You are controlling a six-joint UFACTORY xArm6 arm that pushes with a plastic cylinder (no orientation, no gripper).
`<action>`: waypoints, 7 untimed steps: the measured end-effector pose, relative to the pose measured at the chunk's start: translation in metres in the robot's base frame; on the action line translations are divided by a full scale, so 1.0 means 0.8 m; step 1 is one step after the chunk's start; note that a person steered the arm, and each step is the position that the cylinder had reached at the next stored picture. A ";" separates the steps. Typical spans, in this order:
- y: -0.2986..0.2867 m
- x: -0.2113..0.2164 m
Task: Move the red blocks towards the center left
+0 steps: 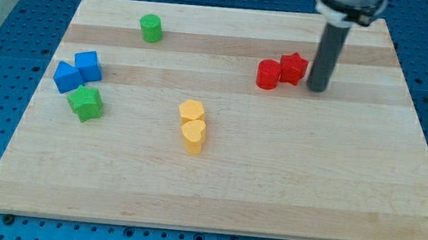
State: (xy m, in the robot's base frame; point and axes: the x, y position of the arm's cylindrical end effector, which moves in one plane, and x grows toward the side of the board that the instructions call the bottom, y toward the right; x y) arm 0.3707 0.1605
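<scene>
Two red blocks touch each other right of the board's centre, toward the view's top: a red cylinder [268, 74] on the left and a red star-shaped block [293, 68] on the right. My tip [317, 89] stands on the board just to the right of the red star block, a small gap apart from it. The dark rod rises from there to the view's top edge.
A green cylinder [151, 28] sits at the top left. Two blue blocks [88, 65] [67, 77] and a green block [86, 103] cluster at the left. Two yellow blocks [191, 111] [193, 136] touch near the centre. The wooden board [309, 192] lies on a blue perforated table.
</scene>
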 end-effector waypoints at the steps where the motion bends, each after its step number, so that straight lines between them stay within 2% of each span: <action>1: 0.010 -0.025; 3: -0.044 -0.033; 7: -0.153 0.007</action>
State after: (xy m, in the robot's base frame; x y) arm 0.3766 0.0382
